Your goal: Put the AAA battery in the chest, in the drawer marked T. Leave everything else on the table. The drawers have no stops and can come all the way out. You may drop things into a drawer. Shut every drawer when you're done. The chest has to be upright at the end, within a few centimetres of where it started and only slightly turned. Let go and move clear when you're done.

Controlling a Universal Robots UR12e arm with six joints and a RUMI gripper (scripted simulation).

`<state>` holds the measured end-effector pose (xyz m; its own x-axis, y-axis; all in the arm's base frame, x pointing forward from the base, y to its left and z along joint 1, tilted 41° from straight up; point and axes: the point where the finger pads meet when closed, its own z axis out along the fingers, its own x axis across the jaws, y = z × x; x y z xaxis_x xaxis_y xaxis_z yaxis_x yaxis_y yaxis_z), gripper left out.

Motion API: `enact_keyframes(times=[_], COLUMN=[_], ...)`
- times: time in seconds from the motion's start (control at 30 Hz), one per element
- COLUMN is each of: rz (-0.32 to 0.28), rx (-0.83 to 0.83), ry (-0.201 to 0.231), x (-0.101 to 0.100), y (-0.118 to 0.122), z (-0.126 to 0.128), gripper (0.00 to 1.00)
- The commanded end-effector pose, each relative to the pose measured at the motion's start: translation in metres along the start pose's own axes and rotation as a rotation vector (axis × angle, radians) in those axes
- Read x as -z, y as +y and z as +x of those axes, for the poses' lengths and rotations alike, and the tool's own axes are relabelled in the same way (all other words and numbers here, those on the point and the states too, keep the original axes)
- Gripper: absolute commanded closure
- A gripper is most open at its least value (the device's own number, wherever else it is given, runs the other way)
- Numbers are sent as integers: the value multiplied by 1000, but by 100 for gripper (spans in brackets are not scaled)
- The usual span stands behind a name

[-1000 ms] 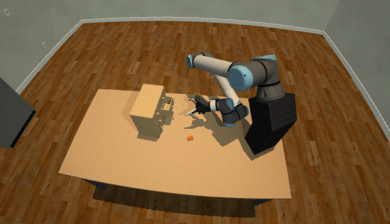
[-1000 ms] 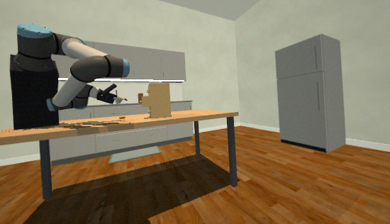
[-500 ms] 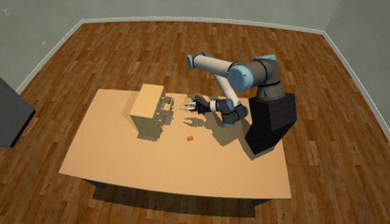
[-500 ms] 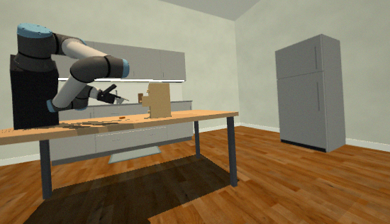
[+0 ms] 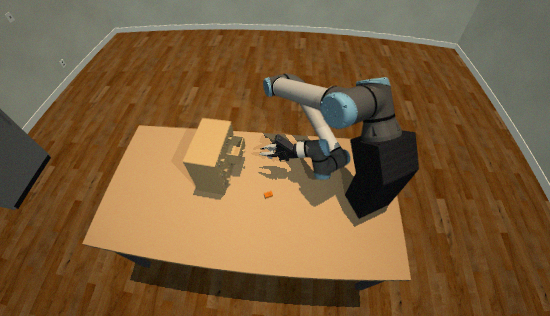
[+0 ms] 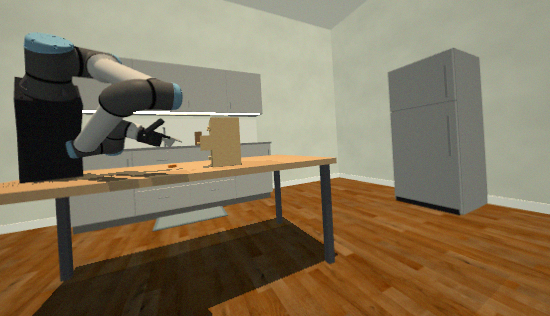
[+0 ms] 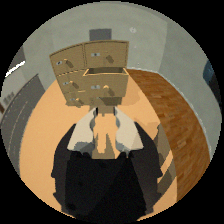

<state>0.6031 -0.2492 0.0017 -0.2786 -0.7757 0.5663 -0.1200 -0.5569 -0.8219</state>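
Observation:
A tan chest of drawers [image 5: 212,154] [image 6: 225,142] [image 7: 70,65] stands upright on the table [image 5: 200,237]. One drawer [image 5: 236,147] [image 7: 105,75] on its front is pulled out. I cannot read the drawer marks. My gripper [image 5: 262,151] [image 6: 176,141] [image 7: 105,107] hovers above the table, a short way in front of the chest and pointing at it. Its fingers are drawn close together, and I see nothing between them. A small orange object [image 5: 268,194] [image 6: 172,165] lies on the table to one side of the gripper, apart from it. I cannot tell whether it is the battery.
The robot's black base [image 5: 382,172] stands at the table's right edge. In the exterior view a grey fridge [image 6: 435,132] stands on the floor to the right, and kitchen counters [image 6: 190,172] run behind the table.

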Motion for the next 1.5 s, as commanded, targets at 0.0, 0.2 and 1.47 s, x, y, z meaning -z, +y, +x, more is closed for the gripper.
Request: enact_keyframes(times=[0.0,0.2,1.47], rz=[0,0,4], rx=[0,0,3], ry=[0,0,1], x=[0,0,-38], y=[0,0,-3], z=[0,0,0], gripper=[80,80,80])
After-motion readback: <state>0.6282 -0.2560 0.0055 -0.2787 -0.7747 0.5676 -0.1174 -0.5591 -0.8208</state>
